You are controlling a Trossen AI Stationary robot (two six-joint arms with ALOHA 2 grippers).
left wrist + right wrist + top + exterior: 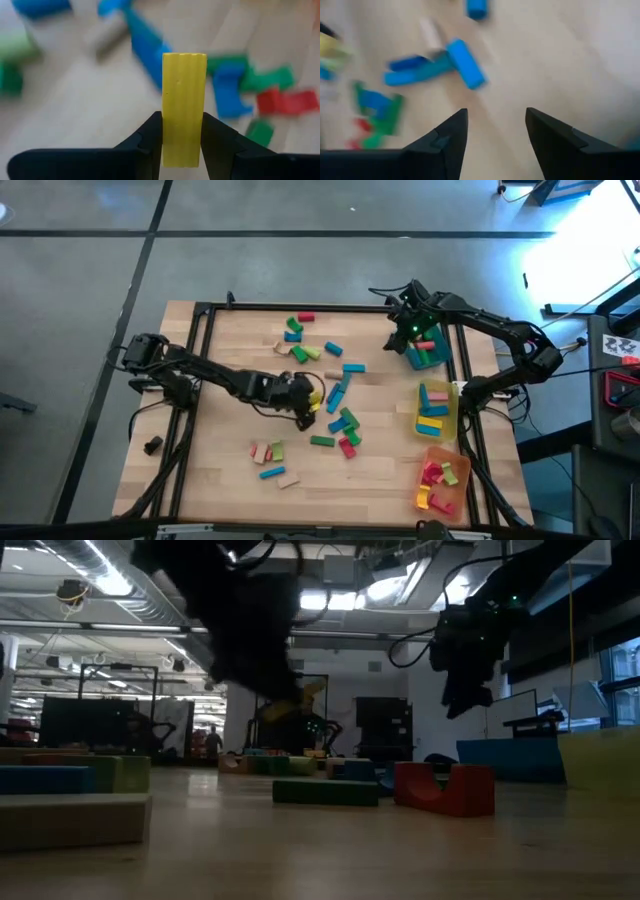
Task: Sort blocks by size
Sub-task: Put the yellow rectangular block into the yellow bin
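Blocks (335,395): loose scatter at table centre, mixed colours, cubes and bars; more already sit in three trays along the table's right edge. Item in hand: yellow bar (184,107), clamped between my left gripper's (182,145) fingers, long axis running straight out ahead of the jaws, most of its length clear of them. In the high view I read the left gripper (305,402) over the middle of the scatter, with the yellow tray (452,420) well apart from it, across the right part of the scatter toward the right edge. Teal tray (428,356) and orange tray (448,480) lie either side of the yellow tray along that edge. Right gripper (495,132): fingers apart, nothing between them, hanging near the teal tray and much nearer the trays than my left. I judge the bar must cross the right part of the scatter to reach any tray.
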